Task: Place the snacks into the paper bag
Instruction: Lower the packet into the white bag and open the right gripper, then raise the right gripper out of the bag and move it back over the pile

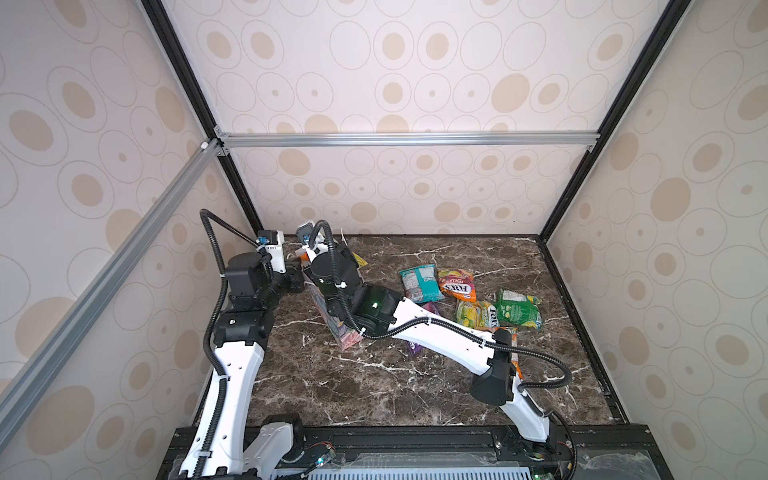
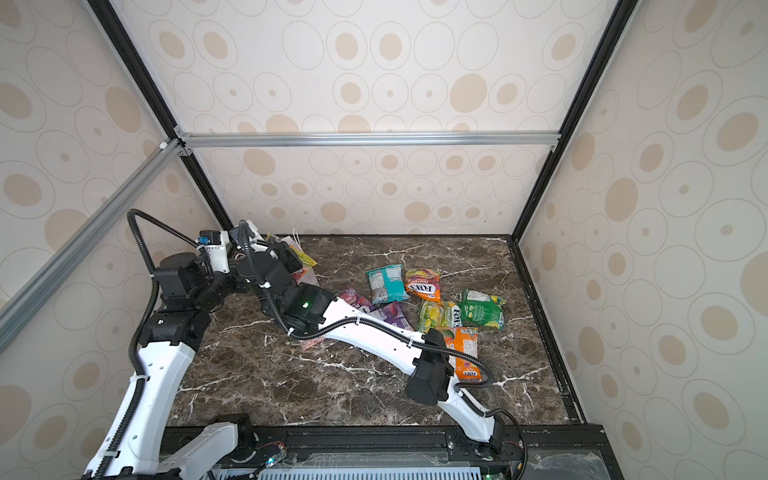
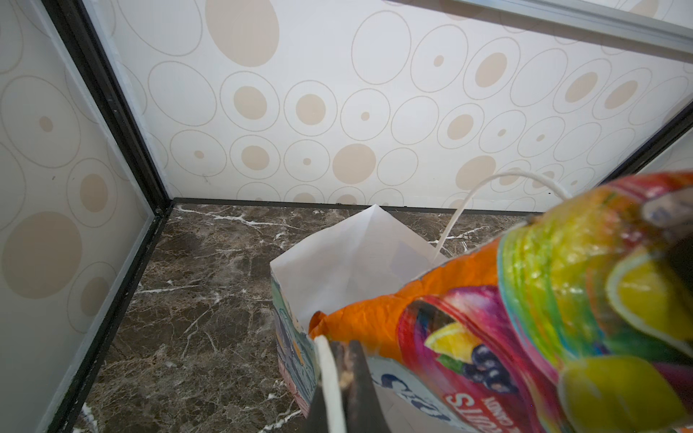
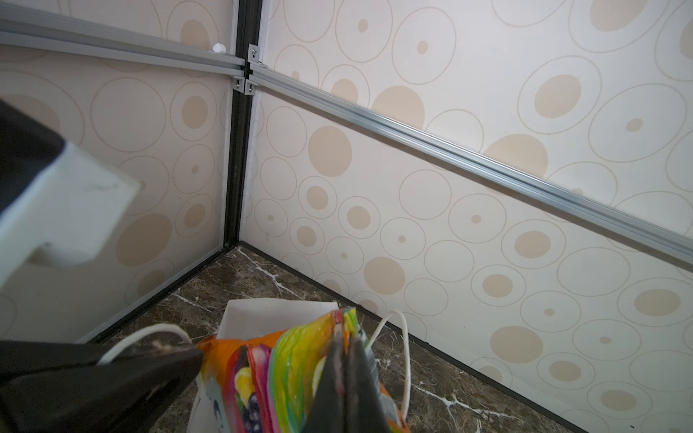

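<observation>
- Nearest, an orange packet (image 2: 465, 353) lay flat on the table (image 2: 332, 386), partly under the right arm.
- Beyond it, more snacks lay loose, right of the middle: a purple packet (image 2: 392, 313), a green packet (image 2: 484, 309) and a teal packet (image 2: 386, 282) among them, the last two well apart from the bag.
- Further back on the left, the bag (image 3: 330, 255) stood upright near the far corner with its mouth open. Its bottom was hidden.
- The left gripper (image 3: 343, 350) had its fingers together on the handle (image 3: 332, 386), steadying the near rim.
- The right gripper (image 4: 347, 337) was clamped on the top edge of a multicolour packet (image 4: 292, 360). The packet hung over the mouth, with its lower end at or just inside the rim; which one could not be told.
- The step in hand looked like the drop-in, with most of the task left.
- The next move called for lowering the packet until it cleared the rim, then parting the right fingers while the left held the handle.
</observation>
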